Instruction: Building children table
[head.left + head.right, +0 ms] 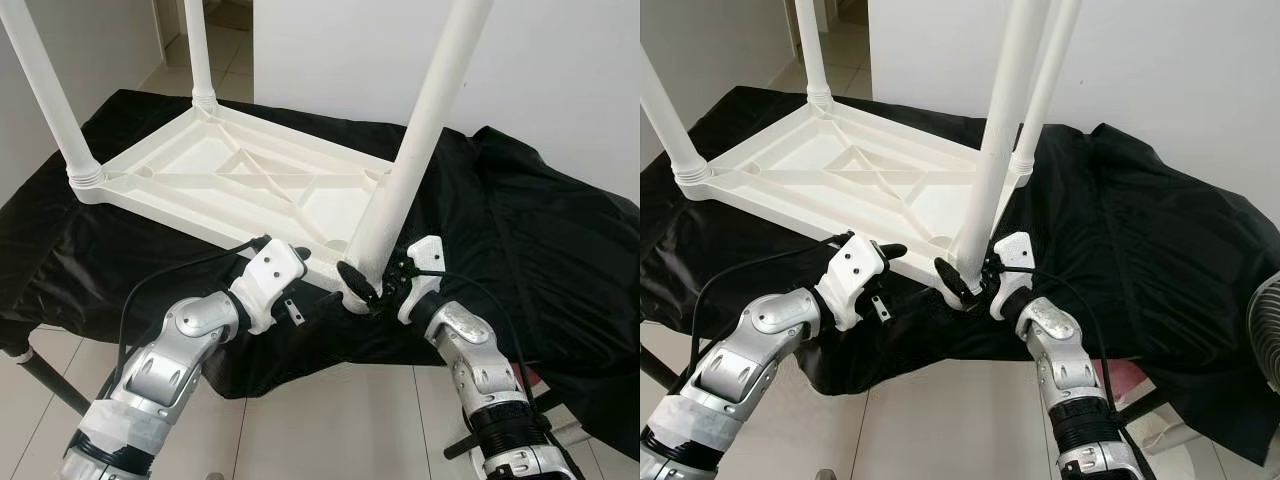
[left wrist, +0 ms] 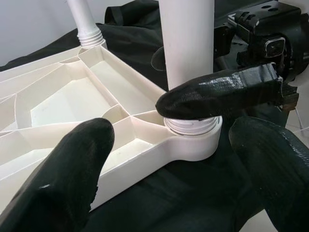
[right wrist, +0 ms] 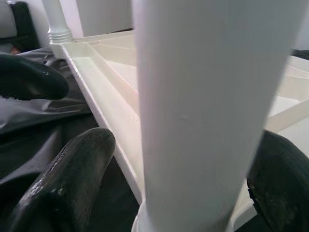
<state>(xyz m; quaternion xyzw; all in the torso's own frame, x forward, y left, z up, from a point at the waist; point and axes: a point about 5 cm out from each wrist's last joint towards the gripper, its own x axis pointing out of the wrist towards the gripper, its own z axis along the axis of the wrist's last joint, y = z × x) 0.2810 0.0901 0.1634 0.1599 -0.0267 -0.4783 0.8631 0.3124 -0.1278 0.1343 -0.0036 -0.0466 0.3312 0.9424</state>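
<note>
Around the near white tubular plastic leg (image 1: 420,140) at its threaded base, the right gripper (image 1: 372,290) has both fingers open. The left gripper (image 1: 300,252) hovers spread beside the upturned ribbed white plastic tabletop (image 1: 230,180), resting on glossy black sheeting (image 1: 540,230). 4 legs stand upright.

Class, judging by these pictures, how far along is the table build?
Done: all four legs stand in the upturned tabletop. In hand: nothing; the right pincer stands open around the near leg at its corner socket; the left pincer rests open beside it. Left: turning the table upright.
</note>
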